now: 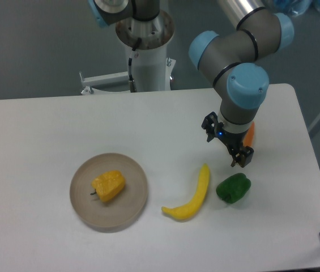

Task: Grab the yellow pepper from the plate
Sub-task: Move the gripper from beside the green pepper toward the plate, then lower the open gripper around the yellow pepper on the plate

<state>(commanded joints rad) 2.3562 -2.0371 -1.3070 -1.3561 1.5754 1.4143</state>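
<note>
The blocky yellow-orange bell pepper (109,186) lies untouched on the round beige plate (134,204), lower left of frame. The black two-finger gripper (234,154) hovers right of centre, fingers apart and empty, above the green pepper (233,188); approach and grasp remain.
</note>
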